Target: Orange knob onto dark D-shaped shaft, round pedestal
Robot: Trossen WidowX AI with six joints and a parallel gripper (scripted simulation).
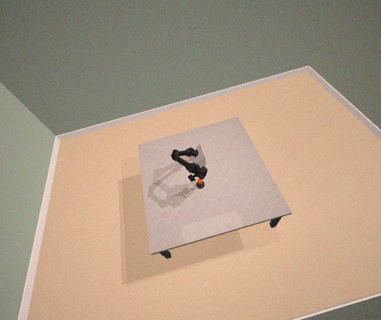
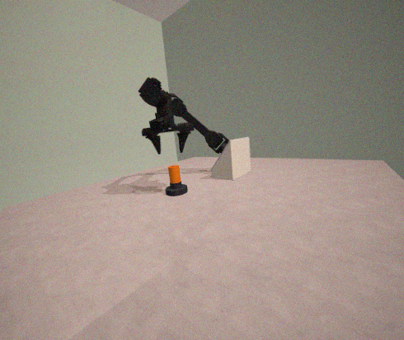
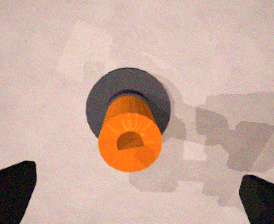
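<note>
The orange knob stands upright on the dark round pedestal. The knob's bottom meets the pedestal's narrower dark collar, above the wide base. Its top shows a D-shaped hole in the wrist view, with the flat side toward the bottom of the picture. The shaft is hidden inside the knob. My gripper is wide open and empty, above the knob, with its fingertips higher than the knob's top and touching nothing.
A pale wedge-shaped block stands on the table by the arm's base, behind the pedestal in the exterior view. The arm's shadow falls across the table beside the pedestal.
</note>
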